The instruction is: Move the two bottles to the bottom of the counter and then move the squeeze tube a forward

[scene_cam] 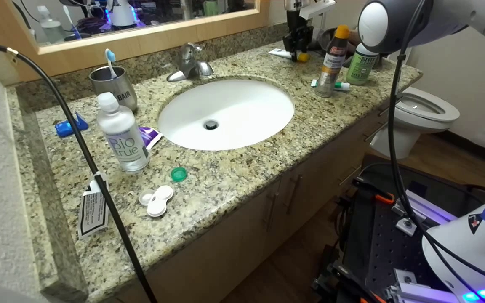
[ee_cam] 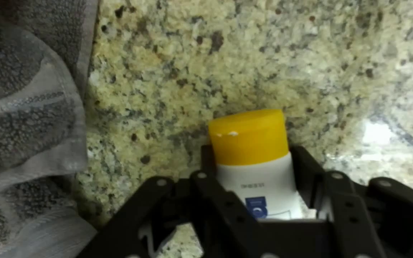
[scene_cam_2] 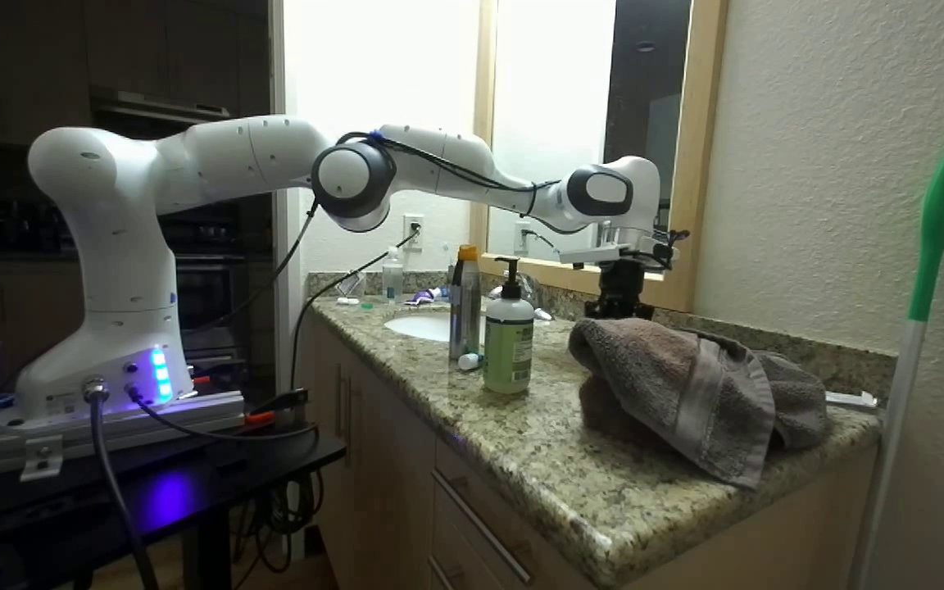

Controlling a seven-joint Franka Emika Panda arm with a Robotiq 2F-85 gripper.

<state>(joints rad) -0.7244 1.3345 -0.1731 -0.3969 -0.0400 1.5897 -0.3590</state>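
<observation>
Both the orange-capped, slim dark-and-silver bottle (scene_cam: 332, 63) and the pump-topped, green-and-white bottle (scene_cam_2: 509, 344) stand upright near the front edge of the speckled beige-brown granite worktop (scene_cam_2: 554, 447), presumably placed there for the task's first step. Farther back lies the yellow-capped white squeeze tube (ee_cam: 258, 182); the hand (ee_cam: 252, 154) is closing crosswise on it near its capped end, likely because that width can be clasped firmly for the forward move.
</observation>
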